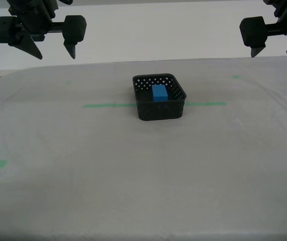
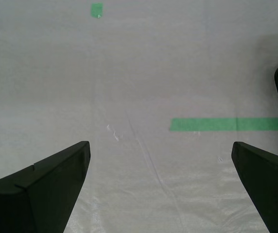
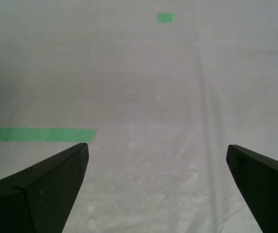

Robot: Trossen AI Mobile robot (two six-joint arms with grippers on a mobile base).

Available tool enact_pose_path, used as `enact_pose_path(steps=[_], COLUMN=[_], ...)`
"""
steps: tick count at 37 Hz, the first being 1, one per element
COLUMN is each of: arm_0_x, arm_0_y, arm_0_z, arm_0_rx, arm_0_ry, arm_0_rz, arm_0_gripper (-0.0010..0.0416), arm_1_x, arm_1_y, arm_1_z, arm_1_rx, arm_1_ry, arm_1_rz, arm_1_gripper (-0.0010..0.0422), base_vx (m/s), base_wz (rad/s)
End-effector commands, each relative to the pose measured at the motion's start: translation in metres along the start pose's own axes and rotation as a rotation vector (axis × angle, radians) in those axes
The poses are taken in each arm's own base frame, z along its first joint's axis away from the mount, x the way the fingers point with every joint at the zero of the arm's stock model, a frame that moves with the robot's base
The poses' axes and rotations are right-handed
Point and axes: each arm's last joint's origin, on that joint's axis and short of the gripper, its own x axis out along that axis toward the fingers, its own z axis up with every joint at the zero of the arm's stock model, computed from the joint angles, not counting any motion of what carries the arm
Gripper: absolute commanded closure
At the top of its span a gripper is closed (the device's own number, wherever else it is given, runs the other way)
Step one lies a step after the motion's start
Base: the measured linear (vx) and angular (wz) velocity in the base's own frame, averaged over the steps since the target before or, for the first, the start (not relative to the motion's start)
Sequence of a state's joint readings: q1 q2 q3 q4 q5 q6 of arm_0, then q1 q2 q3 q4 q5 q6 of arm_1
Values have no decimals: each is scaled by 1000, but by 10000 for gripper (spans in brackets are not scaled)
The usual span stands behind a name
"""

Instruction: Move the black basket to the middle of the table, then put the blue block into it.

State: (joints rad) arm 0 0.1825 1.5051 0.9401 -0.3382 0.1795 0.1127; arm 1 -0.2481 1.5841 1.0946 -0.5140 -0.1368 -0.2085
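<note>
Sitting in perforated black basket [image 1: 159,106]: matte blue block [image 1: 159,93] | 1st claw [image 3: 157,170] & 2nd claw [image 2: 161,167] wide, empty

Black basket [image 1: 159,111]: shallow, squarish, perforated walls, upright on the table [image 1: 133,181]. It sits between my first gripper [image 1: 273,51] and my second gripper [image 1: 54,54], below both and well apart from each, touching neither. Only a sliver of its wall shows at the frame edge in each wrist view.
Blue block [image 1: 159,93]: small, matte, lying inside the basket toward its far wall.
Table: whitish-grey cloth. The green tape line [image 1: 103,105] runs under the basket.
</note>
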Motion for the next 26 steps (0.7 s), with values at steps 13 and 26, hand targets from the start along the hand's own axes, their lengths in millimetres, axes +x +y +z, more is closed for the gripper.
enact_pose_path(steps=[13,26], arm_0_x=[0,0], arm_0_y=[0,0], arm_0_z=[0,0], arm_0_rx=[-1,-1], arm_0_ry=[0,-1], arm_0_rz=[3,3], arm_0_gripper=[7,7], arm_1_x=[0,0], arm_1_y=[0,0], arm_1_z=[0,0], arm_1_rx=[3,2], arm_1_ry=[-2,-2], arm_1_rz=[1,1], arm_1_gripper=[12,12], base_vx=[0,0], base_wz=[0,0])
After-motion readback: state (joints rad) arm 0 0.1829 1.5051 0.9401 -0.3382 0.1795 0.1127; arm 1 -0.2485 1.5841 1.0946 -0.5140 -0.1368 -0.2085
